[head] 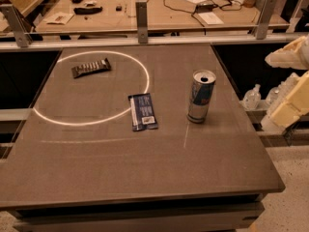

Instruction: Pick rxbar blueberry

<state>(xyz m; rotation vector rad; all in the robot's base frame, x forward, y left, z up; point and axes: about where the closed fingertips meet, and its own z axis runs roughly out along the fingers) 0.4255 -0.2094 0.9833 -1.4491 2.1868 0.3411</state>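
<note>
Pincer (289, 83): beside the counter (145, 178) edge, off its surface; fingers apart.
Rxbar blueberry (143, 111): flat on the counter, well apart from the pincer, left of the can (201, 96).
Progress: judged unstarted; reach, grasp and lift remain.

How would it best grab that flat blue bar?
Probably pinch the rxbar blueberry across its narrow width from straight above: it lies flat, long sides free, the can apart. The gripper shows beside the table.
</note>
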